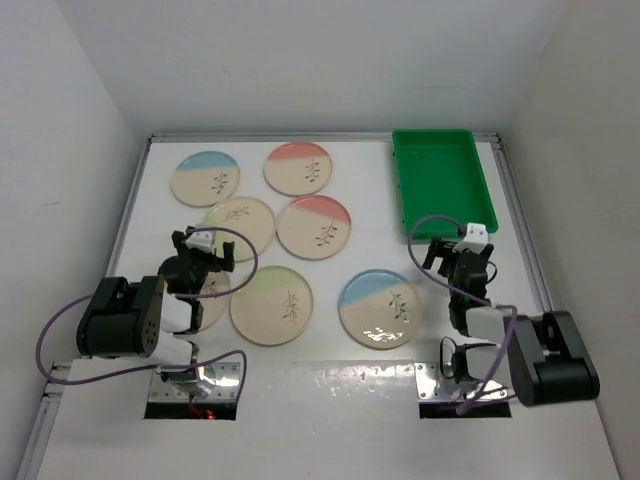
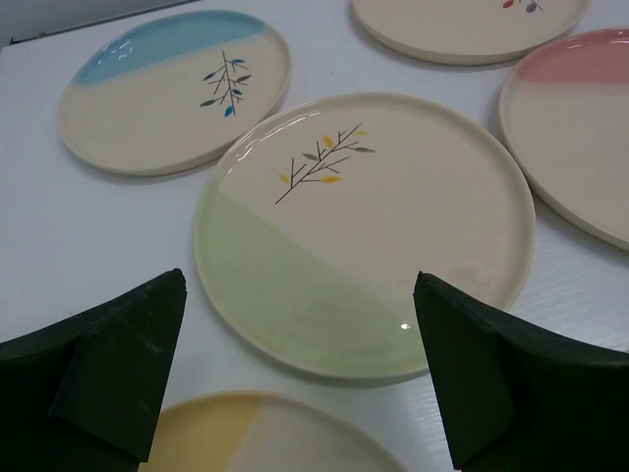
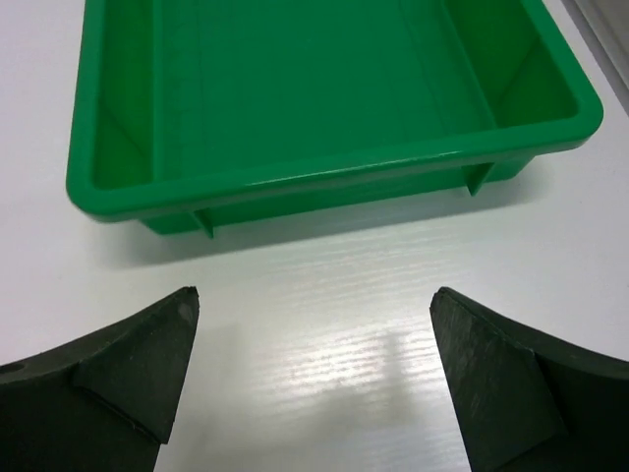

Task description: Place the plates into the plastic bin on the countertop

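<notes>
The left gripper [image 2: 300, 287] is hovering with jaws spread and empty, a green-patched plate [image 2: 364, 226] lying flat just ahead of them. The right gripper [image 3: 313, 295] is gaping too, holding nothing and facing the bin [image 3: 324, 182]. The left arm is sitting nearer most plates, and the bin is lying well to the right.

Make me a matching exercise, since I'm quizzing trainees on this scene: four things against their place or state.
1 plastic bin
2 left gripper
3 right gripper
4 nearest blue plate

A open, above the plates
B flat on the countertop, left of the right gripper
C empty, at the far right
D open, facing the bin's near rim

Pairs: 1-C, 2-A, 3-D, 4-B
</notes>
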Robot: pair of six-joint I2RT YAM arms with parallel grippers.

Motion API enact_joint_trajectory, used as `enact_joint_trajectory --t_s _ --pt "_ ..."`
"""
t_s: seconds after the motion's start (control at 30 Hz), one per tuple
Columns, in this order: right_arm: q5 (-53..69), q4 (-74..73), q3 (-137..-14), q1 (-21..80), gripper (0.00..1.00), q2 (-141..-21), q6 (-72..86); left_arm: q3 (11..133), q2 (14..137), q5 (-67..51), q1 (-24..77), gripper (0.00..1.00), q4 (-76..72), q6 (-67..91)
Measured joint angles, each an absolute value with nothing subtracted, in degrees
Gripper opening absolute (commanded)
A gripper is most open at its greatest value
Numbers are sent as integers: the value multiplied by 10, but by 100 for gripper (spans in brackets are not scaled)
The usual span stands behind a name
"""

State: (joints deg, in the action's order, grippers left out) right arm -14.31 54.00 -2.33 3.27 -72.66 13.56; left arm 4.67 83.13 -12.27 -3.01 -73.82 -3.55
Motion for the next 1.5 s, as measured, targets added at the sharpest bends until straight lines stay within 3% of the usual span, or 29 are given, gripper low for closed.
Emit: enact_joint_trajectory --t_s 0.2,0.27,0.33,0.43,0.6,0.63,0.67,0.73,0.77,0.8,0.87,0.9,1.07,1.5 --pt "-120 261 -165 67 100 -595 76 48 830 -118 -30 100 -734 -34" --pt "-119 179 -229 79 100 -564 52 72 794 -113 -30 100 -656 -33" --pt "-120 98 -299 91 100 -540 18 173 743 -127 -30 100 -485 -48" --pt "-144 -8 -413 114 100 -517 -73 419 736 -170 -22 100 -283 -89" --pt "-330 2 -484 194 97 -534 -216 755 785 -187 87 100 -23 -193" --pt "-359 2 -497 200 92 -543 -199 822 813 -192 120 88 38 -207" --pt "-357 -46 -531 196 78 -563 -175 892 848 -198 154 73 95 -213" --pt "-279 -132 -607 171 71 -600 -118 1017 937 -215 212 47 223 -225" --pt "-237 -158 -634 158 72 -609 -88 1058 978 -224 237 42 273 -227" --pt "-202 -179 -651 150 77 -613 -58 1081 1016 -230 261 43 318 -228" --pt "-154 -214 -659 144 96 -611 -1 1091 1084 -237 301 60 394 -228" --pt "-133 -237 -657 145 100 -612 26 1084 1116 -239 321 62 423 -224" --pt "-79 -307 -580 159 99 -609 108 990 1196 -253 399 66 470 -183" --pt "-90 -359 -438 175 94 -486 213 926 1225 -207 477 55 361 -93"
